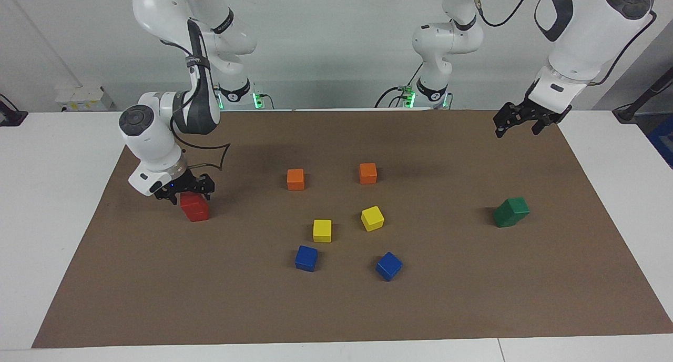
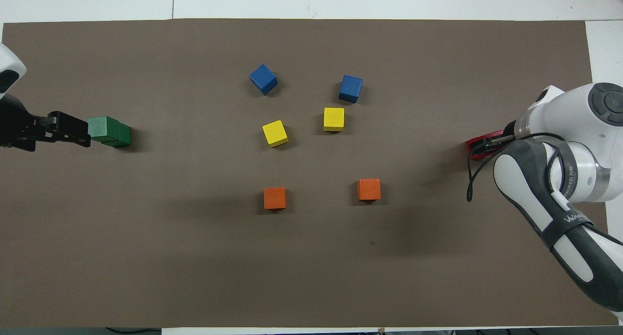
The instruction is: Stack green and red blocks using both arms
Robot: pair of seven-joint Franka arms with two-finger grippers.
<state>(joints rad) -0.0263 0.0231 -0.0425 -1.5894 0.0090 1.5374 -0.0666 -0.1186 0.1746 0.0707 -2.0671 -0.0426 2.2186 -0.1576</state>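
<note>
Facing view: right gripper (image 1: 185, 192) jaws apart, straddling top of red stack (image 1: 194, 207) near the mat's (image 1: 336, 309) end
Left gripper (image 1: 518, 121): jaws apart, raised, green stack (image 1: 511, 211) untouched below it

Even bright overhead light; soft short shadows beside cubes; frames sharp, perhaps slight edge distortion.

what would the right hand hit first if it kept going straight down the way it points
Most likely the red stack. The right hand points down, open, right at the top red block, so that block comes first. How much of a gap remains, if any, is hard to judge from the facing view.
</note>
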